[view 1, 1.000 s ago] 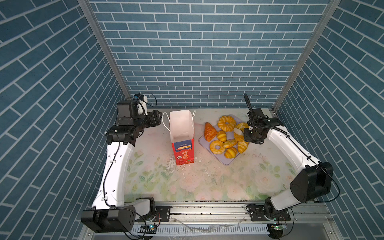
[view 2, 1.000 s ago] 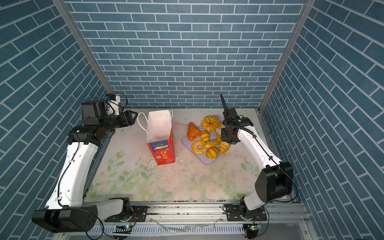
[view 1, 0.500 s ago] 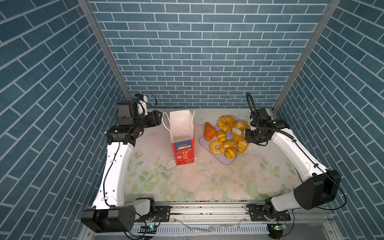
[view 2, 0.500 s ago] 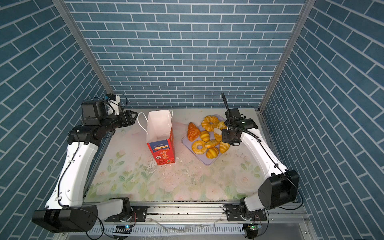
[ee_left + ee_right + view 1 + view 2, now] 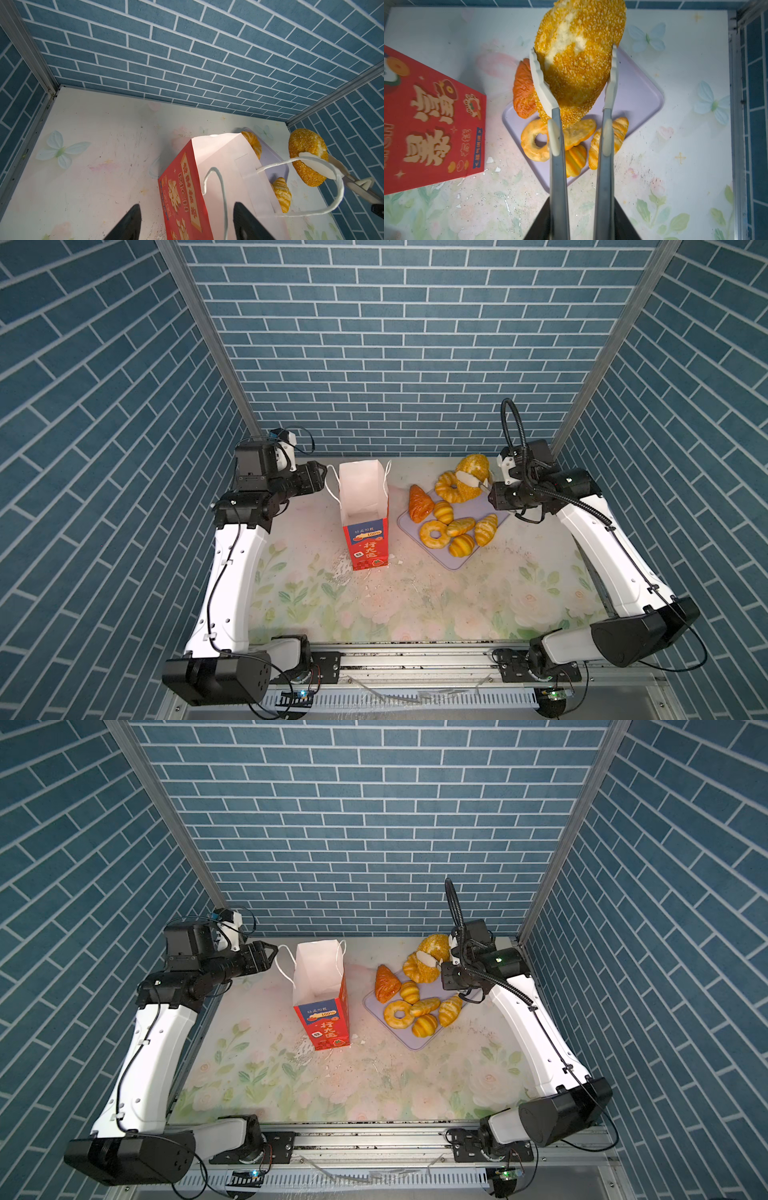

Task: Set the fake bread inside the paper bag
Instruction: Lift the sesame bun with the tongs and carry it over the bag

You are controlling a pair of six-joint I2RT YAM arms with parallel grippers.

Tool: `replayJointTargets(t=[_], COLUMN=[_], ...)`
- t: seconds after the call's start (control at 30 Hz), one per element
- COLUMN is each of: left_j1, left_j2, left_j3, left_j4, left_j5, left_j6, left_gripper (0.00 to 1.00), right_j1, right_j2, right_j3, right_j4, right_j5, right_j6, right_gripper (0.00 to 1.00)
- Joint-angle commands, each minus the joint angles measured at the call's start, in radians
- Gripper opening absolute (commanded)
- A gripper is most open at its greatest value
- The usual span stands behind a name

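Right wrist view: my right gripper (image 5: 581, 224) is clamped on a pair of tongs (image 5: 558, 166). Their white tips pinch the speckled loaf (image 5: 577, 62) from both sides and hold it in the air. This close view gives the grip, but the loaf and tongs hide part of the pile below.

Both top views place it: the loaf (image 5: 473, 466) hangs to the right of the bag (image 5: 363, 506), well apart from it. The bag stands upright on the desk (image 5: 374, 605), mouth open and white lining showing. The left wrist view shows that opening too.

Count from a top view, all to the right of the bag:
- loaf, one, in the tongs
- croissant (image 5: 420, 502), one, red-brown, nearest the bag
- ring donuts (image 5: 434, 534), two, the second partly behind the loaf
- rolls (image 5: 461, 545), four

Eight pieces in all. Seven lie on or at the edge of one lilac tray (image 5: 451, 562).

Left wrist view: my left gripper (image 5: 186, 207) is spread apart and holds nothing. It sits on the bag's left side, with a cord handle (image 5: 223, 197) looping just in front of it. From here the bag hides most of the tray, and only two pieces peek past its edge. The loaf in the tongs shows beyond.
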Motion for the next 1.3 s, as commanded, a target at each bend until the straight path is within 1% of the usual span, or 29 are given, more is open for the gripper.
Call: replayJointTargets(t=[0.0, 0.33, 0.53, 0.63, 0.77, 0.87, 1.0, 1.03, 1.17, 1.27], left_j1=[0.006, 0.006, 0.006, 0.004, 0.000, -0.001, -0.003, -0.003, -0.003, -0.003], left_j2=[0.002, 0.012, 0.048, 0.061, 0.070, 0.075, 0.077, 0.074, 0.059, 0.050], left_j3=[-0.020, -0.032, -0.026, -0.022, -0.014, -0.023, -0.038, -0.044, -0.071, -0.086], left_j4=[0.022, 0.030, 0.040, 0.056, 0.061, 0.071, 0.087, 0.089, 0.107, 0.120], left_j5=[0.016, 0.015, 0.025, 0.044, 0.058, 0.071, 0.077, 0.071, 0.053, 0.046], left_j6=[-0.012, -0.013, -0.010, -0.019, -0.017, -0.027, -0.049, -0.056, -0.074, -0.090], left_gripper=[0.71, 0.71, 0.70, 0.69, 0.66, 0.59, 0.46, 0.42, 0.31, 0.24], right_j1=[0.021, 0.175, 0.271, 0.322, 0.381, 0.407, 0.457, 0.474, 0.529, 0.543], right_j2=[0.013, 0.206, 0.296, 0.333, 0.348, 0.351, 0.373, 0.384, 0.396, 0.407], right_j3=[0.108, 0.484, 0.689, 0.768, 0.810, 0.831, 0.862, 0.880, 0.907, 0.905], right_j4=[0.017, -0.072, -0.131, -0.153, -0.144, -0.128, -0.118, -0.127, -0.139, -0.147], right_j5=[-0.019, -0.032, -0.036, -0.022, 0.022, 0.020, -0.025, -0.020, 0.032, 0.009], right_j6=[-0.054, -0.132, -0.165, -0.191, -0.206, -0.207, -0.216, -0.216, -0.227, -0.204], right_gripper=[0.11, 0.11, 0.11, 0.11, 0.10, 0.10, 0.10, 0.10, 0.10, 0.10])
